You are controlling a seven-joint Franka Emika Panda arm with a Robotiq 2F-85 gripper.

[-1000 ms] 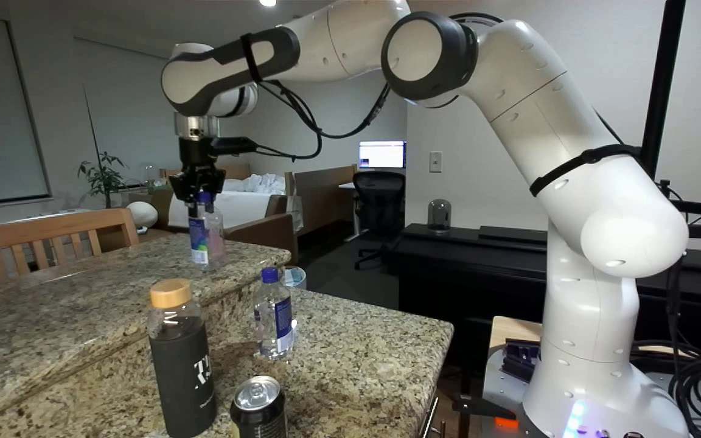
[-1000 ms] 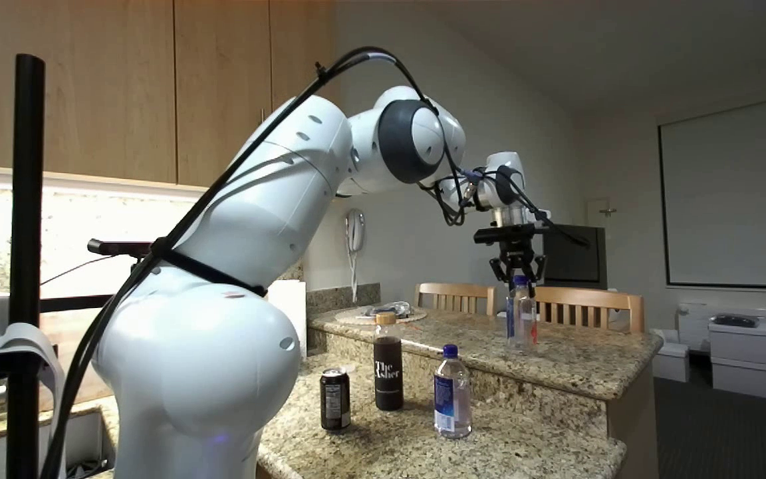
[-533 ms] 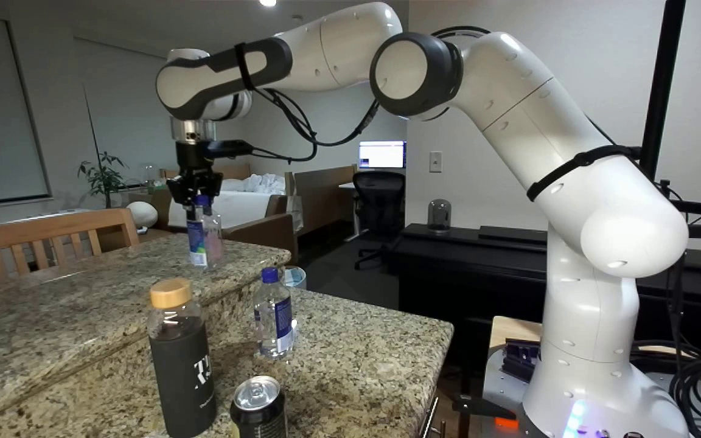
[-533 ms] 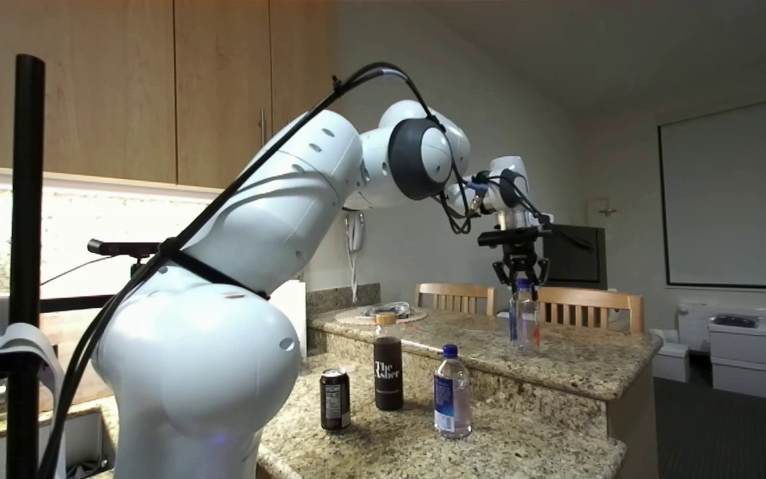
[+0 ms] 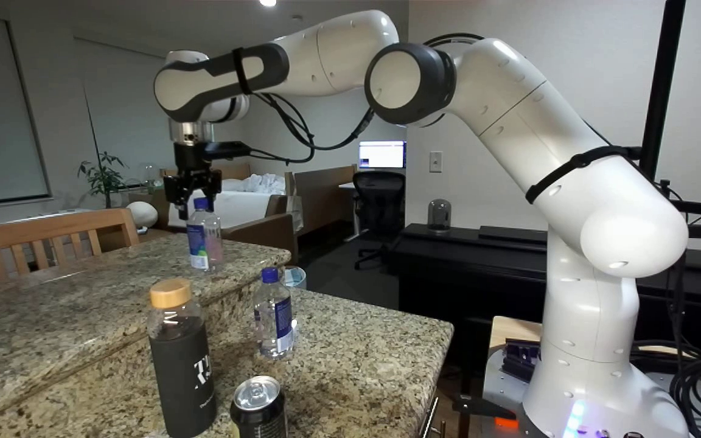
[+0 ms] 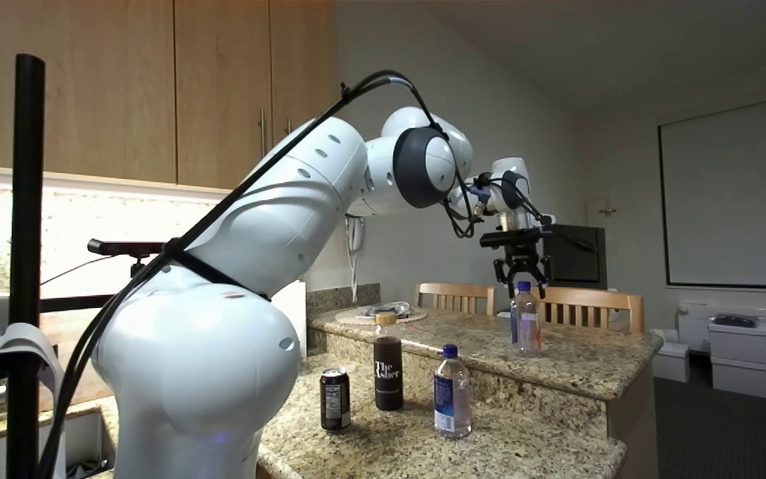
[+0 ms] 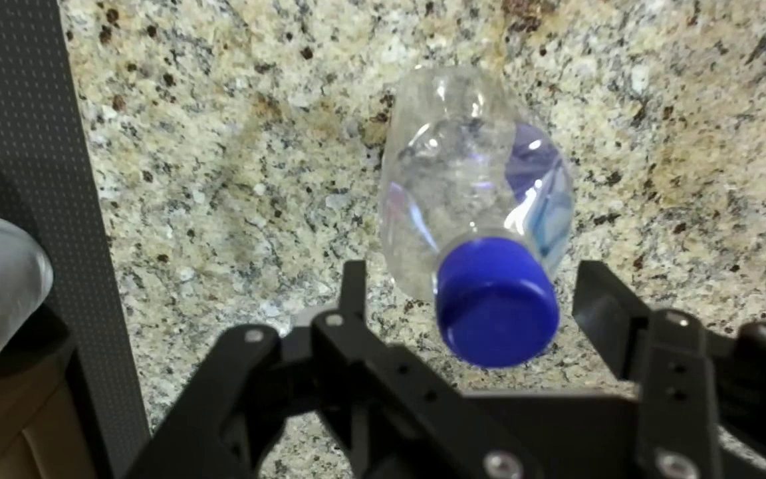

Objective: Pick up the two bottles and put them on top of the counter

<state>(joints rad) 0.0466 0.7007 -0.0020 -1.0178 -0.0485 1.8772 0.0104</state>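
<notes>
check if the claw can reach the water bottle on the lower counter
Probably yes: nothing overhangs that water bottle, though the open claw must first lift clear of the upper bottle, whose cap is between its jaws.

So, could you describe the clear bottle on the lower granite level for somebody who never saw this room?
Find the stepped granite counter, then its lower level. The clear bottle stands there near a tan-capped bottle and a can; of these, only it has a blue cap.

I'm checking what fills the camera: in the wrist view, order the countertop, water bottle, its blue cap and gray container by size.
Largest: countertop
Next: water bottle
Smallest, unsure which: blue cap and gray container, similar here; the frame cuts the container off.
</notes>
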